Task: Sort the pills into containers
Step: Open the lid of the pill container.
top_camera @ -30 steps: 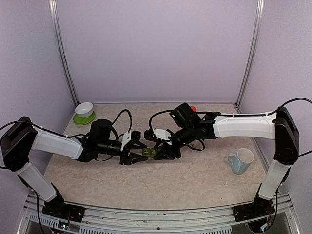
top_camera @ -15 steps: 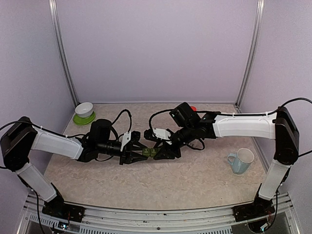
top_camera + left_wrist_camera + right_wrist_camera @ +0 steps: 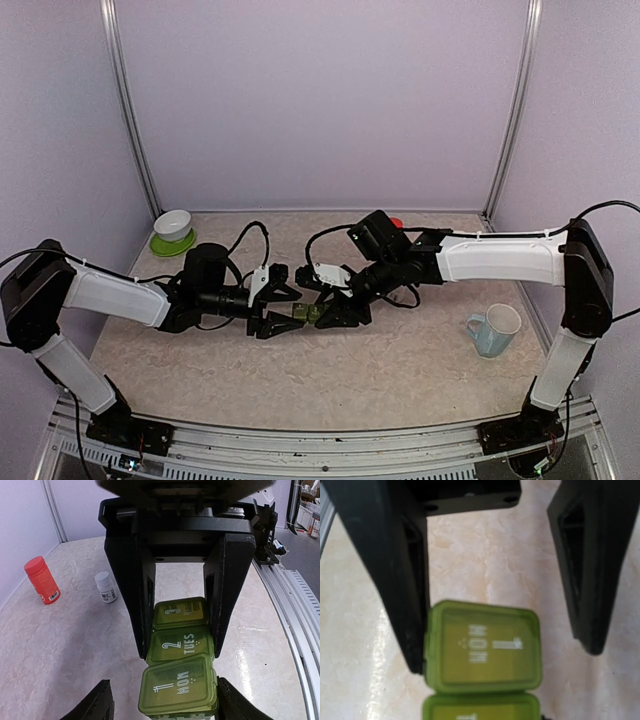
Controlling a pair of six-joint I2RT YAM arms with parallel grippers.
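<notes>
pill organizer (image 3: 180, 645): 1 strip, 3 green compartments, held above table (image 3: 400, 370) | right gripper (image 3: 504, 656): clamped on it | left gripper (image 3: 287, 311): fingers apart at MON end | red bottle (image 3: 42, 580): 1 | white bottle (image 3: 106, 587): 1 | mug (image 3: 494, 330): 1 | bowl (image 3: 173, 224): 1

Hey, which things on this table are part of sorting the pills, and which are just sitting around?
Job: green pill organizer, left hand, right hand; likely the red bottle and white bottle too.
Lying about: pale blue mug, white bowl on its green saucer.
</notes>
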